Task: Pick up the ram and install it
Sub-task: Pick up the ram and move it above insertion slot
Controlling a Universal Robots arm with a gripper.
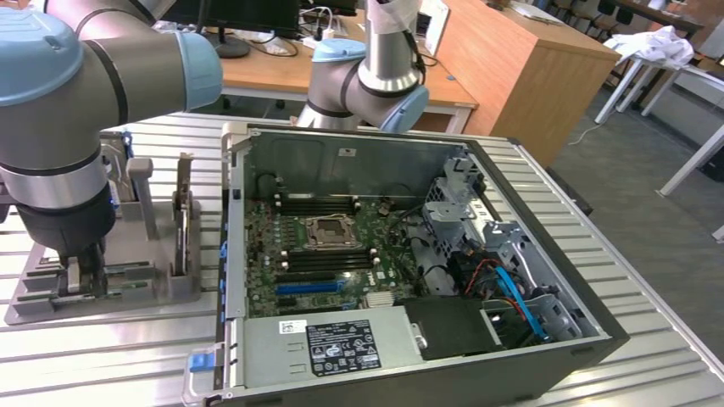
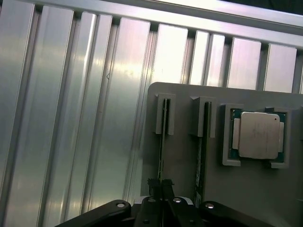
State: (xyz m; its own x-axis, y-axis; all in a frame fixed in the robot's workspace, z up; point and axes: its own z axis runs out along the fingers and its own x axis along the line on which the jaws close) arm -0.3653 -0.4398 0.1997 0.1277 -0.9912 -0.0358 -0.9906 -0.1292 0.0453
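Closest to the wrist camera, the gripper (image 2: 161, 183) is pinching its two dark fingers (image 2: 152, 185) together on the thin upper edge of the ram (image 2: 162, 142), with no gap showing on either side of the board. The ram is standing on edge in a slot of the grey holder (image 2: 184, 142), and a second stick (image 2: 200, 151) is sitting in the neighbouring slot just beside it. Past that stick, the square silver processor (image 2: 258, 135) is lying flat in its own pocket of the same holder.

In the exterior view, the gripper (image 1: 81, 275) is reaching straight down into the holder (image 1: 34, 309) at the lower left of the frame, on the slatted aluminium table (image 1: 114, 356). At the bottom centre, the power supply (image 1: 339, 348) is sitting at the near end of the open computer case (image 1: 588, 331). Further in, the green motherboard (image 1: 328, 254) is lying flat in the case, well apart from the ram. At the top of the frame, wooden desks (image 1: 509, 59) are standing behind the table.
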